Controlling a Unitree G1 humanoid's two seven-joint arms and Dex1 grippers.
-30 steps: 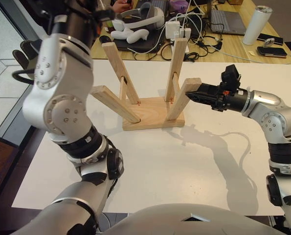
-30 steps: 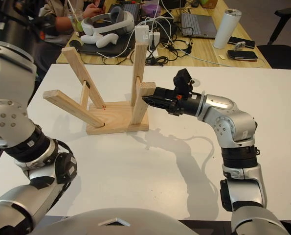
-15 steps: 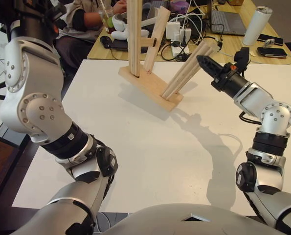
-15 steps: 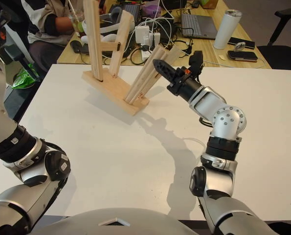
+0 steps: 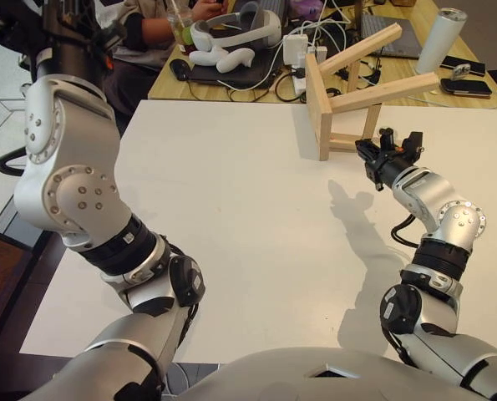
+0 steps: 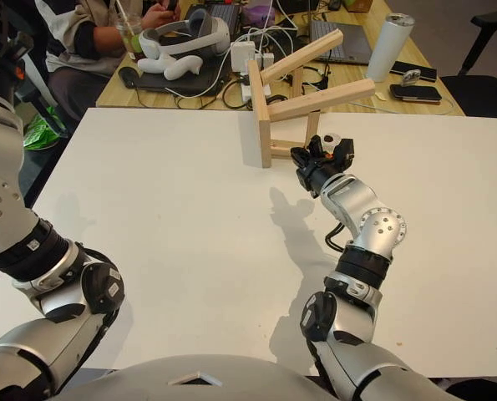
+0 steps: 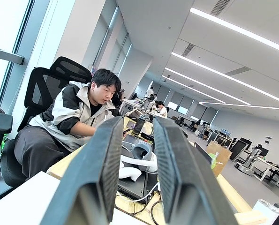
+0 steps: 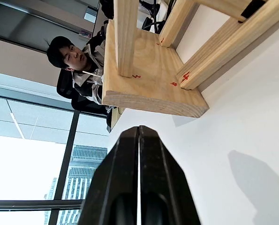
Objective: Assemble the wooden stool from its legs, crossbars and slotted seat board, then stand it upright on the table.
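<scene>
Wooden stool (image 5: 380, 90), right of the left end effector (image 7: 138, 123) with fingers apart, lies sideways at the surface's (image 5: 231, 209) far edge, seat board (image 5: 316, 109) on edge, legs (image 5: 361, 50) pointing right. Right end effector (image 5: 365, 150), fingers together, sits just beside the lower legs

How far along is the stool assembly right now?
Done: the stool looks assembled, with its legs seated in the seat board. In hand: nothing; the right gripper is shut beside a lower leg, and the left gripper is open and raised. Left: the stool lies on its side and needs standing upright.
</scene>
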